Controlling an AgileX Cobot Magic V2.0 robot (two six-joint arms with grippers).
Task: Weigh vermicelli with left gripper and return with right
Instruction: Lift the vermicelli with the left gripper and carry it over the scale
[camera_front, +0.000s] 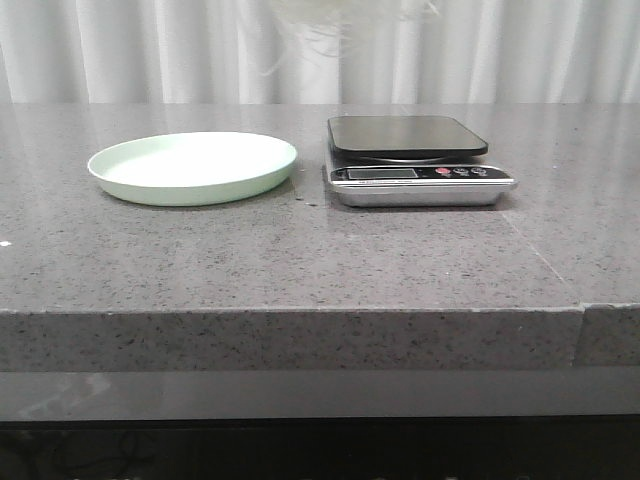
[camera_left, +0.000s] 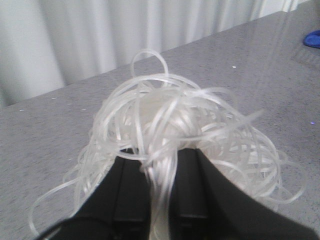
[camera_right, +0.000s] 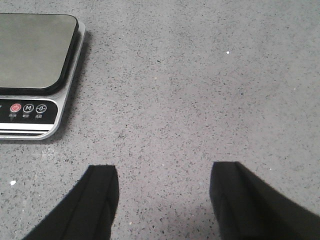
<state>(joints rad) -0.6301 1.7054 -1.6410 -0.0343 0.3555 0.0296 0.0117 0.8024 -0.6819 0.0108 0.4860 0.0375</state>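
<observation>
The vermicelli (camera_left: 170, 120), a fluffy tangle of translucent white strands, hangs from my left gripper (camera_left: 161, 155), whose black fingers are shut on a bunch of its strands, held high above the grey table. In the front view only a few strands (camera_front: 330, 30) show at the top edge, above the gap between plate and scale; the left gripper itself is out of that view. My right gripper (camera_right: 165, 172) is open and empty, low over bare table to the right of the scale (camera_right: 35, 55). The pale green plate (camera_front: 192, 166) lies empty.
The kitchen scale (camera_front: 415, 160), with a black platform and silver base, stands right of the plate with nothing on it. White curtains hang behind the table. A blue object (camera_left: 312, 39) lies far off on the table in the left wrist view.
</observation>
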